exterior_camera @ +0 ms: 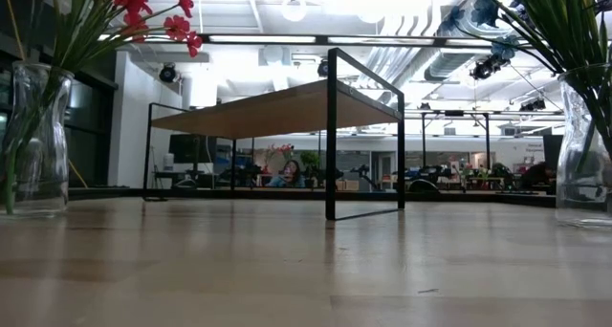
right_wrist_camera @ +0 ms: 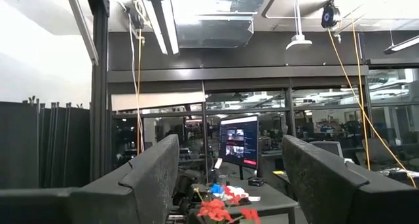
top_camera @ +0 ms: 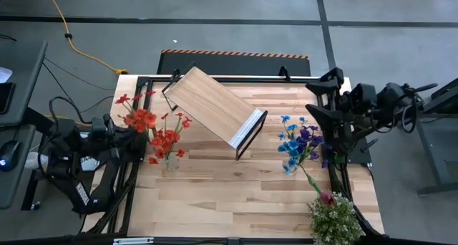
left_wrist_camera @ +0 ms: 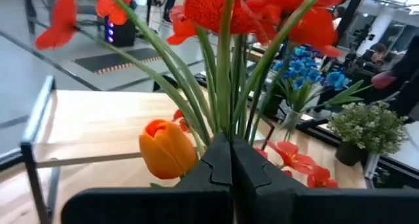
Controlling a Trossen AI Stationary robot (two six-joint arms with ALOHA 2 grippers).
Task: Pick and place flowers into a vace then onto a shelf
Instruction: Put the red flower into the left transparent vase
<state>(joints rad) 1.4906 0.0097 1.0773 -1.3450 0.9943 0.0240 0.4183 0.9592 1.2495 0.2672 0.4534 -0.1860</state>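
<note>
Left gripper (left_wrist_camera: 230, 162): pressed together on the green stems of the red flowers (left_wrist_camera: 222, 14) (orange tulip (left_wrist_camera: 167, 149) alongside).
Right gripper (right_wrist_camera: 229, 178): spread wide, holding nothing.

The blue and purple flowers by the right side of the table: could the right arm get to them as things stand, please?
Probably yes. The right gripper is open, empty and parked at the table's right edge, and the blue and purple flowers stand in their vase just beside it. The shelf sits farther toward the middle, out of that path.
</note>
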